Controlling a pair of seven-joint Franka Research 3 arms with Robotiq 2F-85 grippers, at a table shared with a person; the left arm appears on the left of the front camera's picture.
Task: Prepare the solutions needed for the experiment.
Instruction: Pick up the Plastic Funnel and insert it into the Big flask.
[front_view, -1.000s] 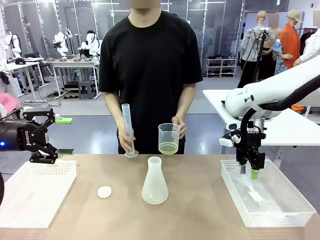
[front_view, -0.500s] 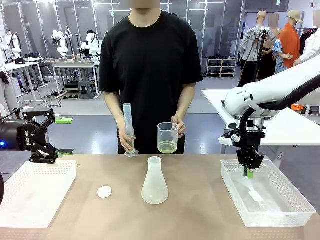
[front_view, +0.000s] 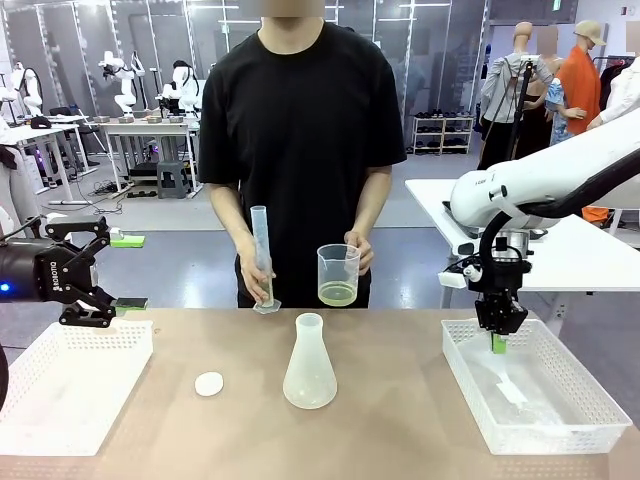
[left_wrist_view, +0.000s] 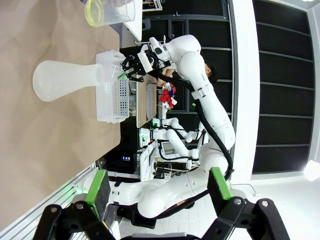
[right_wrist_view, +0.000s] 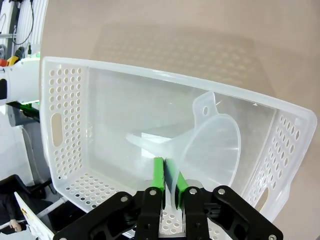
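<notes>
Translucent funnel (right_wrist_view: 212, 145) — rim behind right hand (right_wrist_view: 164, 162)

The right gripper (front_view: 497, 343), its jaws spread a second ago inside the right basket (front_view: 466, 380), has drawn them together; the person's graduated cylinder (front_view: 262, 255) has shifted slightly toward 3 o'clock

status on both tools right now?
Left tool: open, empty.
Right tool: shut on the funnel in the basket.
</notes>
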